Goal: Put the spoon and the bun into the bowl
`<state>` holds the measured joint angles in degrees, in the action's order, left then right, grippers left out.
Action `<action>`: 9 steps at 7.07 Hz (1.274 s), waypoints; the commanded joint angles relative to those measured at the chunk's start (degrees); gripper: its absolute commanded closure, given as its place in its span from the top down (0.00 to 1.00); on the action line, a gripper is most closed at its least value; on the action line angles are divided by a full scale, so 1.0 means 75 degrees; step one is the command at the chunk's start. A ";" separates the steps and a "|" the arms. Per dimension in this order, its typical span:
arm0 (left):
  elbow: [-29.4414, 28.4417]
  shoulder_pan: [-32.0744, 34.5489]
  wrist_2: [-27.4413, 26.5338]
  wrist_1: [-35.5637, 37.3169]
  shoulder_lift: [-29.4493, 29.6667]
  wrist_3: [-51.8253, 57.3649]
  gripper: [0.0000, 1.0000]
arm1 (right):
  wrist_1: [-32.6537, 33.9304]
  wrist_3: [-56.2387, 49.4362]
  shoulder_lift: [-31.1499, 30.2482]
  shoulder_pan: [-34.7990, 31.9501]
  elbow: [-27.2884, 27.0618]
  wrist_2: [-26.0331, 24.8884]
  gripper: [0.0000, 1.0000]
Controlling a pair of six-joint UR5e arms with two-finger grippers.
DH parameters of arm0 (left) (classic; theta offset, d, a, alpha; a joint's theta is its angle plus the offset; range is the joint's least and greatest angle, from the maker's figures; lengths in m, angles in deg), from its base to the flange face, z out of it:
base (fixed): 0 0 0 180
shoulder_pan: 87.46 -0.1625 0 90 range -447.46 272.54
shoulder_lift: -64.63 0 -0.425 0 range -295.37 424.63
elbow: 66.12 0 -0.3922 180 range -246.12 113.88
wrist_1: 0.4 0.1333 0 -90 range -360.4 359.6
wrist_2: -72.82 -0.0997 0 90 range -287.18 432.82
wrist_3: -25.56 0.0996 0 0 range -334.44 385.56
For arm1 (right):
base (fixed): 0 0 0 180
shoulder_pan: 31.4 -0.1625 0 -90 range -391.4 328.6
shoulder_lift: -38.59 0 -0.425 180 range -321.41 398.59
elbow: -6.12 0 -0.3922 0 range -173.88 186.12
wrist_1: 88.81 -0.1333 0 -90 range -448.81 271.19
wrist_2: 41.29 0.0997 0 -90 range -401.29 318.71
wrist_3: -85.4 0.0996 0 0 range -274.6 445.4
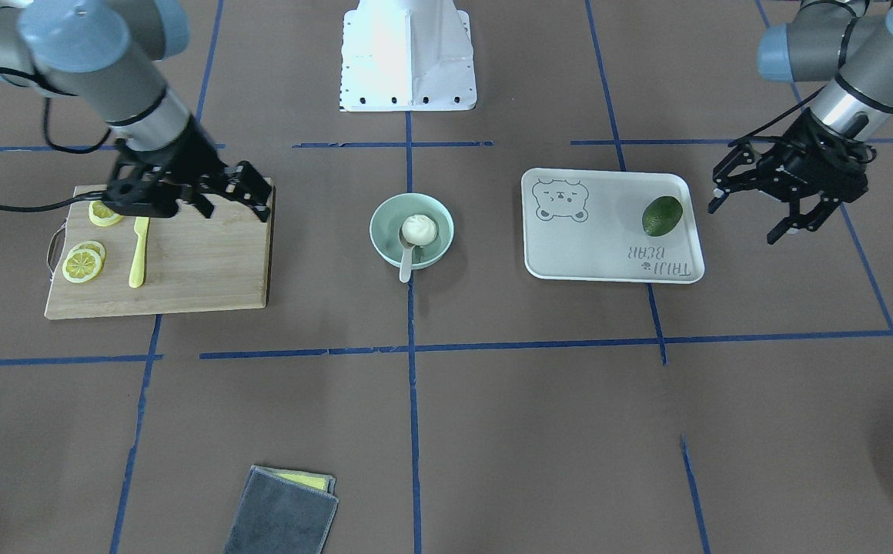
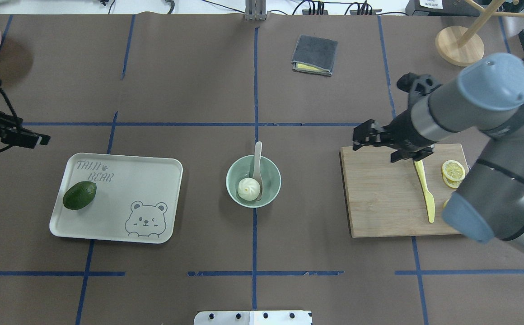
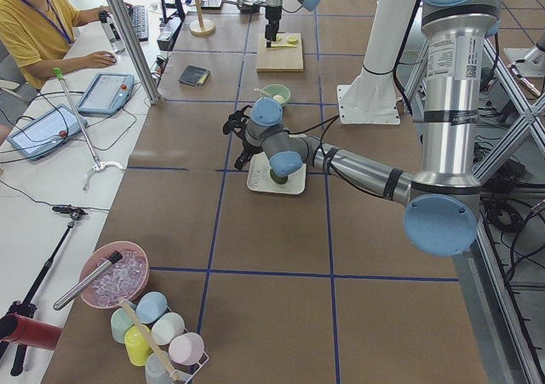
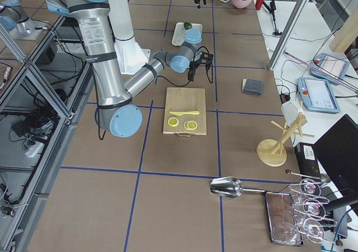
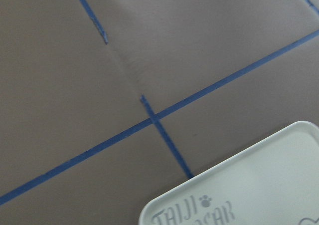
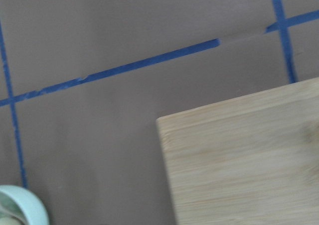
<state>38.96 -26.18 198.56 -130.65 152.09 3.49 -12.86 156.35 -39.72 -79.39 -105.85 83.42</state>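
1. Here, left tool (image 1: 747,219): jaws spread, empty.
2. Bowl (image 2: 276,189), centre of desk (image 2: 189,90): bun (image 2: 249,188) sits inside, probably soft and light, best pinched gently at its flanks; spoon (image 2: 257,157) leans out over the rim, probably stiff and slick, best taken by the handle.
3. Right tool (image 1: 235,201): jaws spread, empty.

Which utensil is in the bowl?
The pale spoon: its scoop sits in the green bowl by the bun; the yellow knife lies on the wooden board.
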 commanded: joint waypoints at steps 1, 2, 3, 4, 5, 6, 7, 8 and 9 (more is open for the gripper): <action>-0.1020 0.1829 0.0542 0.0058 -0.0177 0.2684 0.99 | 0.0116 -0.4053 -0.1252 -0.2520 0.0592 0.1425 1.00; -0.1258 0.2568 0.0590 0.0707 -0.0096 0.3613 0.99 | 0.0116 -0.5334 -0.1301 -0.3412 0.1201 0.1837 1.00; -0.1191 0.3063 0.0602 0.1932 0.0172 0.4422 1.00 | 0.0128 -0.6472 -0.1290 -0.4025 0.1775 0.2004 1.00; -0.1190 0.3485 0.0602 0.3186 0.0662 0.5022 1.00 | 0.0128 -0.7238 -0.1279 -0.4414 0.2199 0.2005 1.00; -0.1190 0.3698 0.0718 0.4788 0.1212 0.5086 1.00 | 0.0128 -0.7895 -0.1313 -0.4615 0.2528 0.2005 1.00; -0.1097 0.3735 0.1345 0.5952 0.1194 0.5064 1.00 | 0.0128 -0.8215 -0.1499 -0.4663 0.2647 0.2017 1.00; -0.0806 0.3735 0.1444 0.6173 0.0684 0.5063 1.00 | 0.0174 -0.8241 -0.1571 -0.4768 0.2706 0.2040 1.00; -0.0792 0.3724 0.1469 0.6129 0.0481 0.4982 1.00 | 0.0639 -0.8508 -0.1537 -0.4862 0.2707 0.2319 1.00; -0.0919 0.3712 0.1469 0.6116 0.0479 0.4981 1.00 | 0.1374 -0.8987 -0.1478 -0.5072 0.2579 0.2380 1.00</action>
<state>32.48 1.71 209.26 -85.26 156.57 41.03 -7.98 92.57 -51.10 -115.85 -85.89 100.20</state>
